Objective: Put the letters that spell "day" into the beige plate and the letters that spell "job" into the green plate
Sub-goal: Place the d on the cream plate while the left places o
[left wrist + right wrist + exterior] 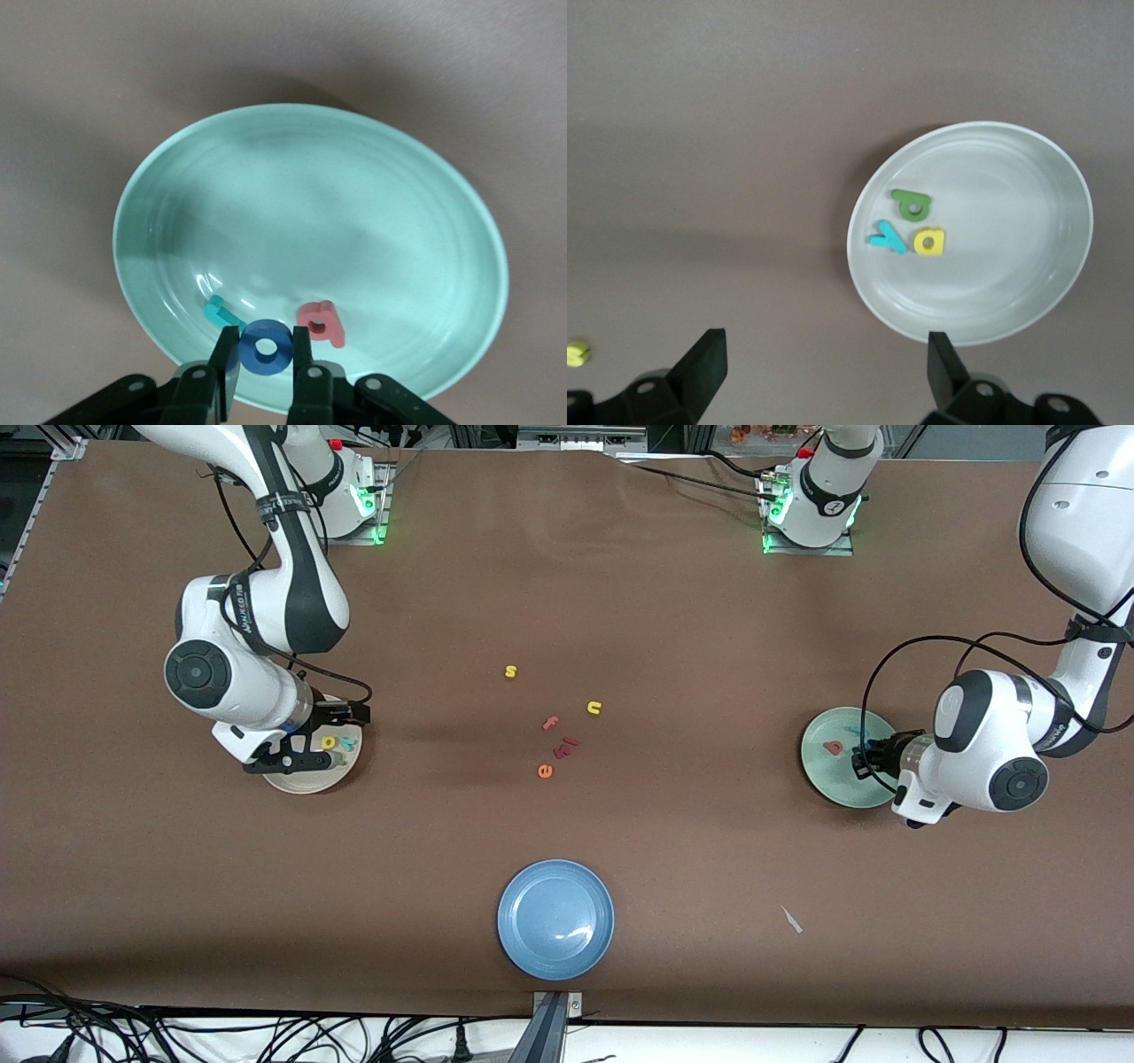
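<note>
Brown matte table [620, 584]; left hand [264, 354] pinching ring-shaped, seemingly foam blue o [265, 346].

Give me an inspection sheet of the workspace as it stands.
Surface: brown table.
Job's things: yellow a, teal y, green d in round beige plate; teal j, red-pink b in round pale green plate.
Clutter: round blue plate; loose foam letters mid-table.
Grippers: left gripper shut on blue o over the green plate; right gripper open beside the beige plate.
Cables: along front edge.
Surroundings: white surface in front of the table.
</note>
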